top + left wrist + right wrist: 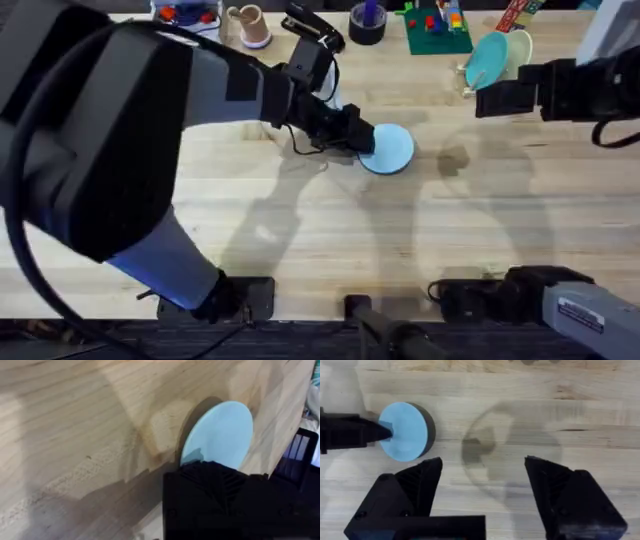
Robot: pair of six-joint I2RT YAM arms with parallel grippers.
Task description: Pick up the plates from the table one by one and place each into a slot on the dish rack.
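Observation:
A pale blue plate (390, 148) is near the middle of the table (300, 230). My left gripper (362, 140) is shut on its near-left edge. The left wrist view shows the plate (222, 430) tilted up from the wood, casting a shadow, with its rim between my left fingers (210, 477). My right gripper (490, 100) hovers at the far right, near the dish rack (466, 82). In its wrist view the right gripper (482, 487) is open with bare wood between its fingers. The plate (405, 430) and my left gripper (372, 432) show farther off.
The rack holds a teal plate (488, 58) and a cream plate (519, 50) on edge. Along the far edge stand a tan cup (250, 25), a dark tape roll (367, 25), a green baseplate with bricks (437, 32) and a clear tray (185, 12).

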